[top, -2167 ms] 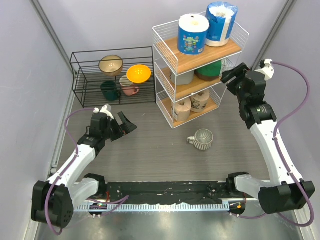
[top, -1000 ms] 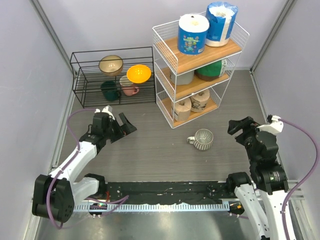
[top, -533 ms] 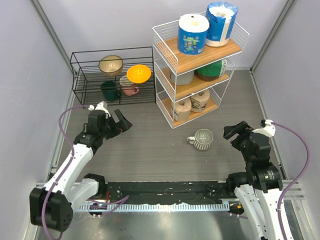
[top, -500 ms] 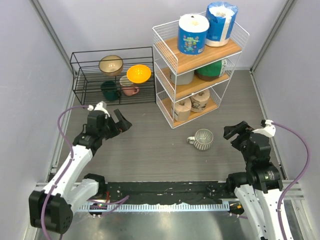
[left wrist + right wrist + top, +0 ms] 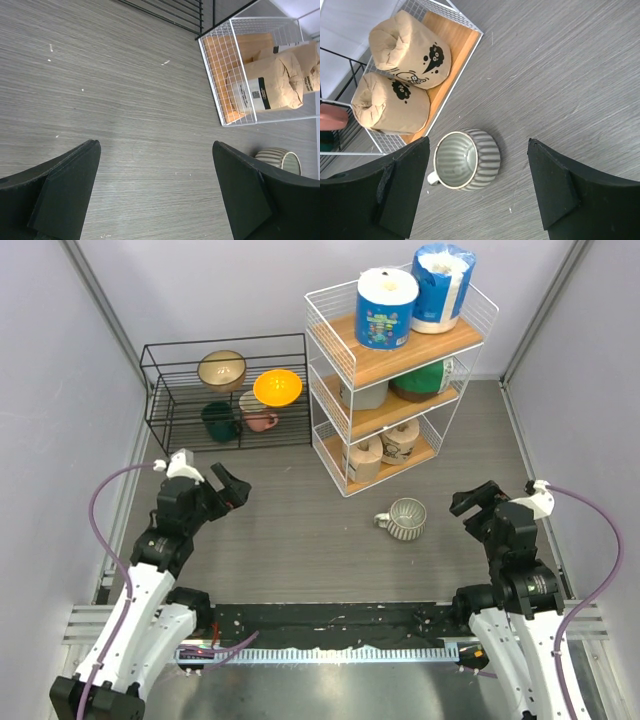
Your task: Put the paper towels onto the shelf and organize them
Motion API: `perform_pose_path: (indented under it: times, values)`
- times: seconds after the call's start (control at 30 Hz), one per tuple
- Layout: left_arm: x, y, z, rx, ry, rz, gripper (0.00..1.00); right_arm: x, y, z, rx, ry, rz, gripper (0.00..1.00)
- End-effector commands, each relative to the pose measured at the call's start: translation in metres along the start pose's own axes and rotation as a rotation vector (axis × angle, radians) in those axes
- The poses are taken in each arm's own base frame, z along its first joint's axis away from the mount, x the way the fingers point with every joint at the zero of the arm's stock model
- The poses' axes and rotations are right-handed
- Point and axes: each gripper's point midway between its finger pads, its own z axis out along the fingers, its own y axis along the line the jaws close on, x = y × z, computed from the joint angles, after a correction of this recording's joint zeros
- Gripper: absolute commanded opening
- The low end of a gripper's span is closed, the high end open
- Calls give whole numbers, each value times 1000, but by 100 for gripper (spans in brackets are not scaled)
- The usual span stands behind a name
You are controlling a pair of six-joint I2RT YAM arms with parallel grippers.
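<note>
Overhead, the white wire shelf (image 5: pixel 395 358) stands at about 1 o'clock on the grey wood-grain table (image 5: pixel 300 540). All six paper towels (image 5: pixel 402 440) are on its three wooden boards. On the top board the near blue roll (image 5: pixel 386 308) and the far blue roll (image 5: pixel 443 275) stand upright with their cores facing up, the far one at 2 o'clock of the near one. On the middle board the grey roll (image 5: pixel 362 394) sits at the 9 o'clock end. The green roll (image 5: pixel 425 378) sits at the 3 o'clock end, and both are partly hidden under the board above. On the bottom board the left tan roll (image 5: pixel 363 457) and the right tan roll (image 5: pixel 402 440) stand just beside each other.

A ribbed mug (image 5: pixel 405 518) stands upright on the table at 6 o'clock of the shelf, apart from it, with its handle toward 9 o'clock.

The right gripper (image 5: pixel 477 142) hangs at about 4 o'clock on the table, at 3 o'clock of the mug. Its jaws are spread wide and hold nothing, and the mug is untouched. The left gripper (image 5: pixel 155 145) hovers at about 8 o'clock above bare table, its jaws likewise wide apart and empty.

A low black wire rack (image 5: pixel 160 390) stands at 11 o'clock, holding a tan bowl (image 5: pixel 222 368), an orange bowl (image 5: pixel 277 388), a dark green cup (image 5: pixel 219 420) and a pink mug (image 5: pixel 258 412).
</note>
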Motion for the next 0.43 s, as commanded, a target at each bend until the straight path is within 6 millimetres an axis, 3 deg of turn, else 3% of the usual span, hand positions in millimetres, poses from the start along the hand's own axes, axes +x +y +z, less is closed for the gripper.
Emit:
perform_pose_path:
  times: [0.0,0.23,0.4]
  values:
    - [-8,7,-5,-33,-52,4,100,-13,2,0,22,-40,23,85]
    - [-22,18,-24,-90,-154,-18,100,-14,0,0,31,-46,26,85]
    - [-25,15,-28,-58,-188,-30,100,-13,-1,2,42,-37,21,85]
